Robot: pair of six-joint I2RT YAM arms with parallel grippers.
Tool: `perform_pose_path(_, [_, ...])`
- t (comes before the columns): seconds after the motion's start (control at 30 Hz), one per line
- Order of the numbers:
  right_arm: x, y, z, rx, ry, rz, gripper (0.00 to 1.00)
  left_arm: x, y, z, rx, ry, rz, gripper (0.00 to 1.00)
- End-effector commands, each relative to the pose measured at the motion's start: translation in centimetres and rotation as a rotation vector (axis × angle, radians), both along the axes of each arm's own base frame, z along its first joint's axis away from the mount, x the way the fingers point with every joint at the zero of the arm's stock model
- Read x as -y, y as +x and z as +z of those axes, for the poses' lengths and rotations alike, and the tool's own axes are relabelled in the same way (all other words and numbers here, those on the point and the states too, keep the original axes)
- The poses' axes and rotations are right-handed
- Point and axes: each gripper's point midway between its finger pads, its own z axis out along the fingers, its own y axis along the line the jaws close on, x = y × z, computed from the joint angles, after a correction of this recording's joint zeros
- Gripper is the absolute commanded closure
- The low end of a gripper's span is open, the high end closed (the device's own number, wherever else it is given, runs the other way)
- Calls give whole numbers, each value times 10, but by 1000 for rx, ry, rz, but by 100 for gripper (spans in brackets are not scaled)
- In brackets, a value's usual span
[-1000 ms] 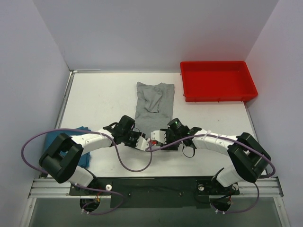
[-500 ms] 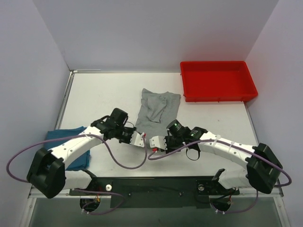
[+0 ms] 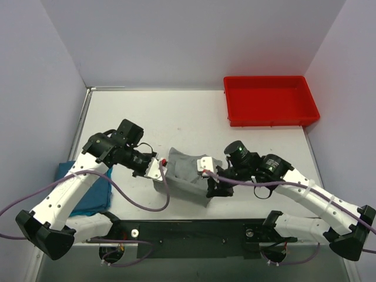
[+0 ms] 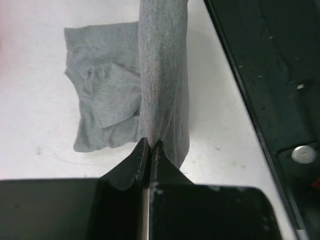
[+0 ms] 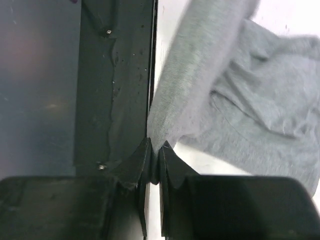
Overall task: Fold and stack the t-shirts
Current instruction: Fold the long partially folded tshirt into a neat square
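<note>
Nearest to me on the left, a folded blue cloth (image 3: 94,189) lay on the white table (image 3: 129,117). I guessed it was a shirt that was done, but I could not be sure. Just past the arm bases, the left gripper (image 4: 150,145) and the right gripper (image 5: 154,146) were each pinched tight on one end of the near edge of the grey cotton t-shirt (image 3: 187,169). That edge hung lifted between them, and the rest lay rumpled on the table behind. I judged I was part way through a fold. The next move called for carrying both ends away from me, level and together, and laying them on the far part. The red plastic tray (image 3: 270,100) sat far back on the right.
</note>
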Motion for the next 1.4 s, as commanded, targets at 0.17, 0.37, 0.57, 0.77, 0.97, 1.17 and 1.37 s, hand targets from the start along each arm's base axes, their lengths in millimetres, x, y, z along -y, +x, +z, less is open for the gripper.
perform_pose_path(0.17, [36, 49, -32, -452, -73, -445, 100, 23, 68, -35, -214, 79, 302, 100])
perform_pose_path(0.37, [55, 110, -75, -573, -166, -702, 100, 29, 123, -78, -274, 153, 444, 100])
perform_pose_path(0.57, [58, 148, -96, -577, -191, -771, 100, 30, 155, -103, -255, 153, 538, 100])
perform_pose_path(0.77, [65, 171, -115, -541, -267, -816, 100, 38, 174, -119, -277, 134, 608, 100])
perform_pose_path(0.97, [72, 185, -127, -514, -311, -853, 98, 45, 199, -125, -273, 88, 693, 100])
perform_pose_path(1.17, [91, 233, -142, -377, -354, -1073, 64, 50, 216, -141, -271, 64, 774, 54])
perform_pose_path(1.37, [102, 283, -113, -360, -287, -1362, 64, 64, 257, -105, -239, -27, 884, 44])
